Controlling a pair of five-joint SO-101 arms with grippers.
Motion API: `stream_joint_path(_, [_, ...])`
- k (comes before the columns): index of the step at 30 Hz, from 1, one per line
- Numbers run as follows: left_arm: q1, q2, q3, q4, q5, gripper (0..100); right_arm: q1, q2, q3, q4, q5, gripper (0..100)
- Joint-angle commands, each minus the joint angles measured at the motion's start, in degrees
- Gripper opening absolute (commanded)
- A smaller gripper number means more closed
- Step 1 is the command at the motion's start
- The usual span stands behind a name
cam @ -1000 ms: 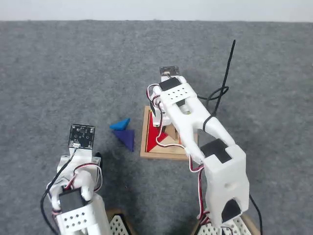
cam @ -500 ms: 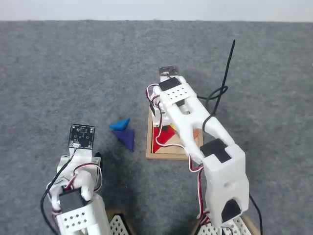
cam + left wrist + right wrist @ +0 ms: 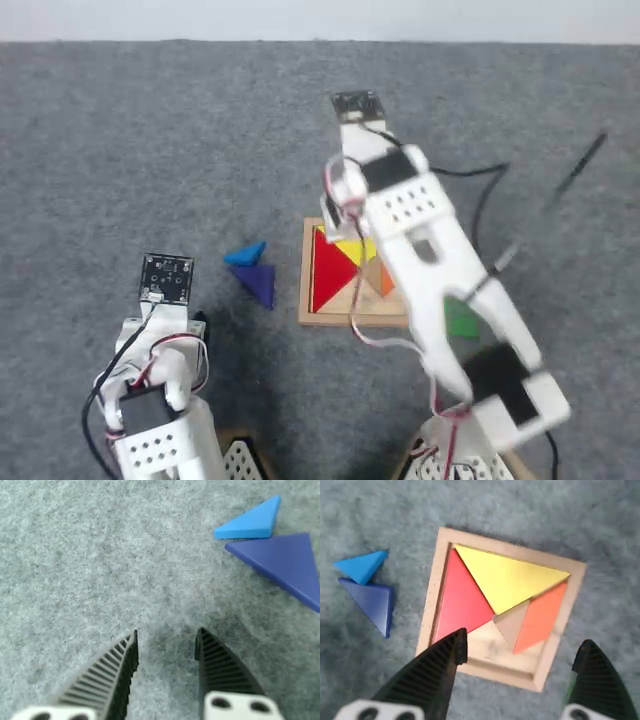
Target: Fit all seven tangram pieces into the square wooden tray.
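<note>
As your right gripper [image 3: 522, 640] lifted off the tray [image 3: 305, 270], fingers spread, four pieces [image 3: 328, 270] stayed seated. Left gripper [image 3: 167, 632] gapes; blue triangles [image 3: 258, 283] remain.

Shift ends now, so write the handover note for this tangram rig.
Left gripper: open, empty, over the carpet.
Right gripper: open, empty, above the wooden tray.
Done: red triangle, yellow triangle, orange piece and tan triangle lie in the tray.
Left: light blue triangle and dark blue triangle on the carpet beside the tray, green piece on its other side.
</note>
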Motion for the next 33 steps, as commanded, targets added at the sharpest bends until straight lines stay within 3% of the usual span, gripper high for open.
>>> stream_joint_path(1, [0.0,-1.05,-0.4,0.26,-0.88,19,-0.31,-8.92,20.4,-17.89,2.9,33.6])
stream_joint_path(3, [0.0,-1.05,-0.4,0.26,-0.88,19,-1.19,-9.54,26.81,-24.66,3.16,33.6])
stream_joint_path(12, [0.0,-1.05,-0.4,0.26,-0.88,19,-8.66,-9.45,28.4,-23.69,2.99,33.6])
stream_joint_path(21, [0.0,-1.05,-0.4,0.26,-0.88,19,1.19,-3.3,26.55,-22.37,3.34,33.6])
stream_joint_path(33, [0.0,-1.05,-0.4,0.26,-0.88,19,4.7,-0.22,24.26,-22.37,3.43,33.6])
